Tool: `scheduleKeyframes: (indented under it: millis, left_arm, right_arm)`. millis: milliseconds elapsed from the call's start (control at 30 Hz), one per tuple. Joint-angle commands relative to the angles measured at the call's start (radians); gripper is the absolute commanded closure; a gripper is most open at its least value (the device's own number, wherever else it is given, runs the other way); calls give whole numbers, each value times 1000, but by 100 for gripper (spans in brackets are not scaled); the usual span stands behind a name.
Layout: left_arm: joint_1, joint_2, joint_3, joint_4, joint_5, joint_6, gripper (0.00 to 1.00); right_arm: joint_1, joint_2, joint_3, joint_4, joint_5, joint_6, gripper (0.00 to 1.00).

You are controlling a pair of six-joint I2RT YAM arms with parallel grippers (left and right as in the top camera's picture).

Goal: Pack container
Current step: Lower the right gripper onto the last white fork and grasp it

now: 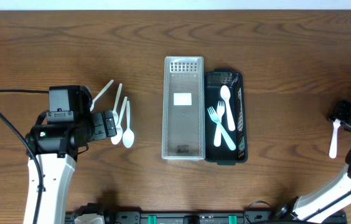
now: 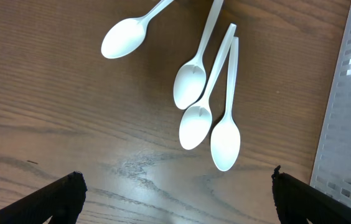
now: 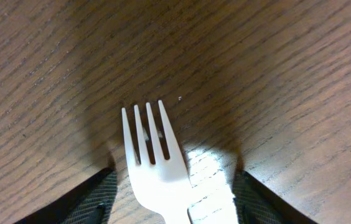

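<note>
Hovering over the left part of the brown wooden table (image 1: 51, 50), the left gripper (image 2: 175, 196) was spread wide, its two black fingertips (image 2: 60, 196) at the bottom corners of the wrist view with nothing between them but bare wood. Just ahead of it lay four white plastic spoons (image 2: 203, 106), apart from the gripper. One spoon (image 2: 126, 37) sat off to the left on its own. The other three were fanned together with their bowls toward the gripper, and the handles of the two nearest ones crossed or touched.

At the centre of the table stood the long translucent rectangular plastic bin (image 1: 183, 134), its perforated wall also at the right edge of the left wrist view; only a white rectangular label (image 1: 182, 98) showed in it. Touching its right side was the black slotted plastic tray (image 1: 241, 112), which held one white and one light-blue plastic fork (image 1: 221, 127) crossed over each other and one white plastic spoon (image 1: 225, 102) beside them.

Far right, near the table edge and well apart from both containers, a single white plastic fork (image 3: 154, 162) lay flat on the wood. The right gripper (image 3: 174, 177) was lowered around the fork's neck with its jaws parted, one dark finger (image 3: 91, 199) on each side of the neck, and wood showed in the gaps, so the fork was not clamped
</note>
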Motion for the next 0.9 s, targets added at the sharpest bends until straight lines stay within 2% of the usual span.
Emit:
scheduleKeyframes:
  millis: [0,133,233,367,733,867]
  left_arm:
    - [3,5,12,-2,10,-6,3]
    - [3,5,12,-2,10,-6,3]
    - [3,5,12,-2,10,-6,3]
    - [3,5,12,-2,10,-6,3]
    - [3,5,12,-2,10,-6,2]
    - [3,5,12,-2,10,-6,3]
  right_arm:
    - [-4,22,-2,0,-33,-5,45]
    - [-4,22,-2,0,-34,-5,54]
    - [-4,22,-2,0,-34,-5,57]
    - [-4,22,-2,3,-37,-5,68]
    - [-2,22,-2,11,-64,-4,79]
    - [2,19,11,-11,-74,46,82]
